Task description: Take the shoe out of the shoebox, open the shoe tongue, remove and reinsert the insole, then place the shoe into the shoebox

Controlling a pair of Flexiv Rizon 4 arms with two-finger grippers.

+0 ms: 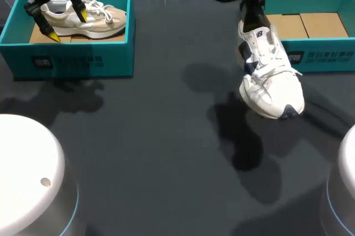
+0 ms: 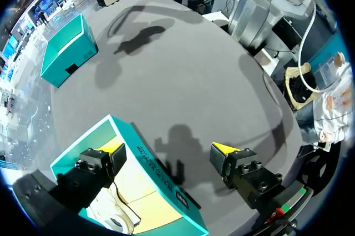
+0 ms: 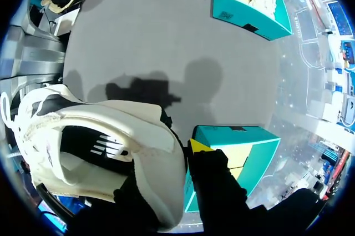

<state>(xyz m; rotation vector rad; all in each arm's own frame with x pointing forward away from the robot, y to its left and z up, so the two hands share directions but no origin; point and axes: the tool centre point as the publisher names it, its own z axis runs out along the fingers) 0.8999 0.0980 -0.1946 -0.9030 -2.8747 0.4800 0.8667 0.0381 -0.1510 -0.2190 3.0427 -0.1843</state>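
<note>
Shoe: the white shoe hangs toe-down under the right claw, seemingly clear of the desk, with the right box just behind it.
Right claw: closed on the heel collar; only the outer fingertip shows.
Handling: probably light, with a soft upper and a firmer sole; held by the heel rim it may swing.
Left claw: spread wide and holding nothing, with the tan shoe under it in the left box.
Views: the right wrist view alone shows the shoe's open mouth and lining. The left wrist view alone shows one finger over the box and the other outside its wall.
</note>
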